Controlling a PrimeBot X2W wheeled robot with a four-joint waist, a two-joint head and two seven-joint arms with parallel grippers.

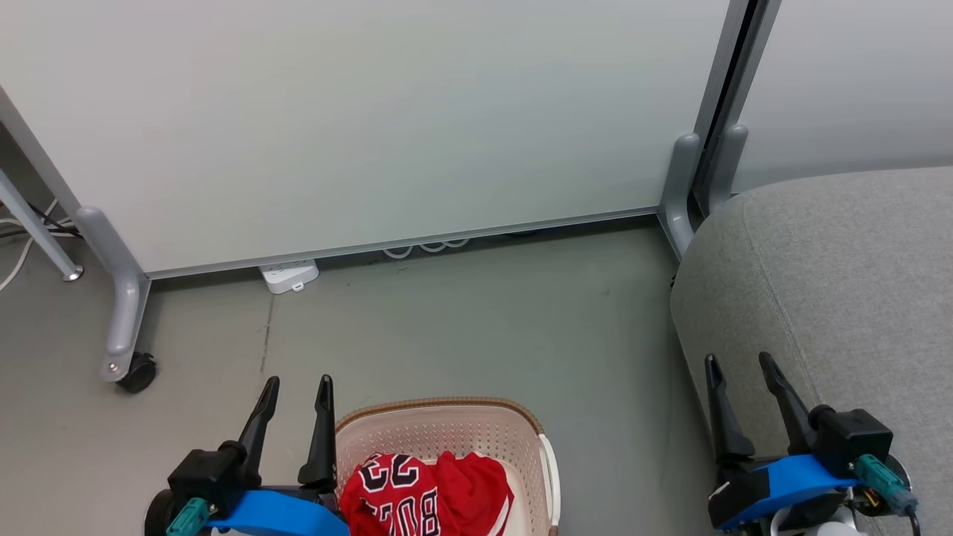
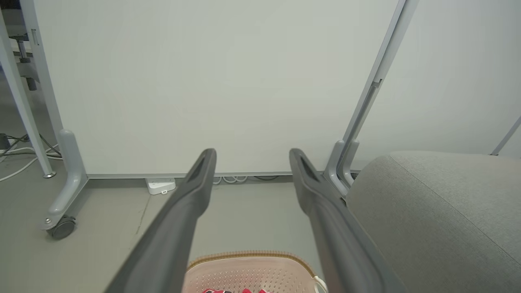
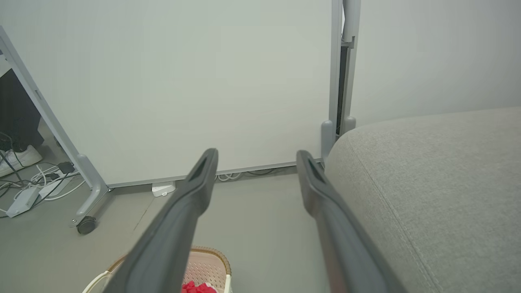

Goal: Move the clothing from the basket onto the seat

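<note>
You face a white partition panel (image 1: 372, 126) that stands on the grey floor (image 1: 484, 320). To your right is the seat (image 1: 841, 283), a light grey sofa with a rounded edge. The basket (image 1: 447, 428), cream with a brown rim, rests on the floor at lower centre, well apart from the seat. The clothing (image 1: 424, 495), red with black-and-white numbers, lies crumpled inside the basket. Your left pincer (image 1: 299, 380) hangs just beside the basket's left rim with its fingers apart. Your right pincer (image 1: 738, 359) hangs at the seat's near edge, fingers likewise apart. A white power strip (image 1: 290, 275) lies at the panel's foot.
</note>
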